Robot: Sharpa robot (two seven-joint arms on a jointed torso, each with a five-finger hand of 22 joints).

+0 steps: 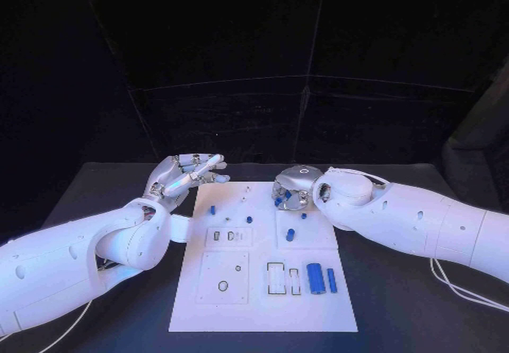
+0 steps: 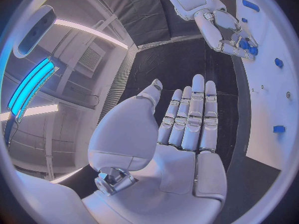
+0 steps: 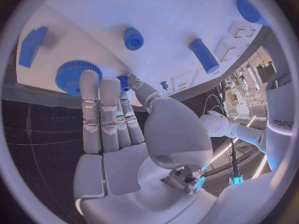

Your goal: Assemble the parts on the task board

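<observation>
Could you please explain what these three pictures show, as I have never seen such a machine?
It is a robot with two white arms ending in silver hands. One picture looks down from its head; the other two come from cameras at its wrists. On the black table lies a white board with small blue parts. The left hand hovers beside the board, fingers straight, holding nothing. The right hand reaches down over the board's far end by a blue gear; whether it grips anything I cannot tell.

Dim blue-tinted scene, black surround; wrist views fisheye-warped, rims blurred.
</observation>
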